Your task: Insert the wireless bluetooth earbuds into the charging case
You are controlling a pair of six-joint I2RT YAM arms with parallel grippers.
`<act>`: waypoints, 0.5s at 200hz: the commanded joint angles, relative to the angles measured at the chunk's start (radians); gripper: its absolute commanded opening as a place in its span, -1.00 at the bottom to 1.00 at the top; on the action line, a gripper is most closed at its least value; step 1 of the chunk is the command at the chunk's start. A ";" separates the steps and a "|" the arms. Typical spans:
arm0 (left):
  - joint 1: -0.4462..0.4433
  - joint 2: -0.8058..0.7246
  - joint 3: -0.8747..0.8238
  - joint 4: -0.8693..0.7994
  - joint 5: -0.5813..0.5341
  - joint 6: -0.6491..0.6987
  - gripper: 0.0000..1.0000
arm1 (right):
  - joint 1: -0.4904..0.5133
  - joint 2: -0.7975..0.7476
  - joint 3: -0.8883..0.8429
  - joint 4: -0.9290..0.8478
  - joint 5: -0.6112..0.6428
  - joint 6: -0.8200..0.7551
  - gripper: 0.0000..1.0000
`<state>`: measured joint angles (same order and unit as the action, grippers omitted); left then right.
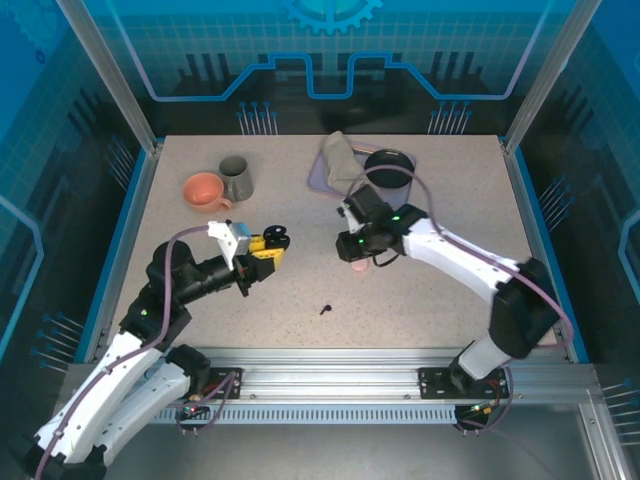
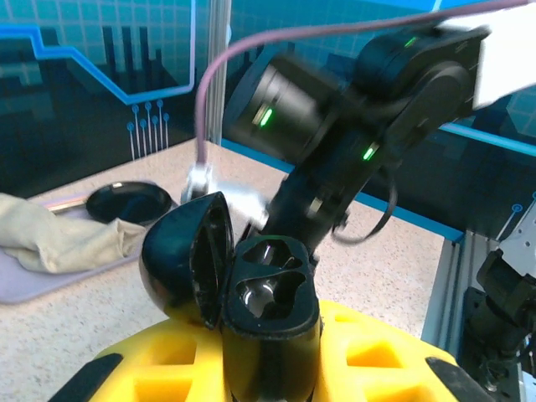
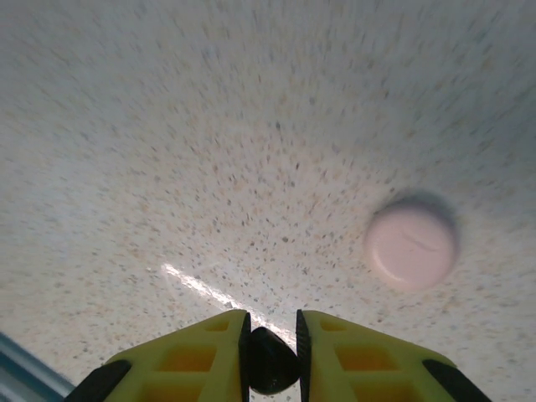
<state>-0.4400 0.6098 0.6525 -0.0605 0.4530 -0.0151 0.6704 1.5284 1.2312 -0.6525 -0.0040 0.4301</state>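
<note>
Speckled surface (image 1: 420, 300) inside a blue-panelled enclosure; no earbud is seated yet.
An open charging case (image 2: 268, 293) is clamped in the left hand (image 1: 262, 250), both wells seen empty; a small black piece (image 3: 270, 364), judged an earbud, is pinched by the right hand (image 3: 270, 335); another black earbud (image 1: 325, 309) is seen loose on the surface.

**A:** Any lettering to call here; words, brands, numbers?

**B:** Nothing legible on any surface, in any of the three views; the one sign is a pale-blue gear emblem (image 1: 335, 20) at the top of the blue back panel (image 1: 200, 60); circuit-style lines (image 1: 328, 95) run beneath it, carrying no characters.
</note>
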 commanded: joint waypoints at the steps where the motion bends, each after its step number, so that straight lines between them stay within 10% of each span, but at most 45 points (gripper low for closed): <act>1: 0.006 0.037 -0.007 0.091 0.066 -0.067 -1.00 | -0.046 -0.142 -0.024 0.073 -0.083 -0.110 -0.53; 100: -0.101 0.238 0.065 0.203 0.128 -0.027 -1.00 | -0.081 -0.385 0.127 0.085 -0.394 -0.387 -0.54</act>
<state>-0.5098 0.8127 0.6590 0.0956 0.5552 -0.0750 0.5945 1.1702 1.2991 -0.5781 -0.2794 0.1158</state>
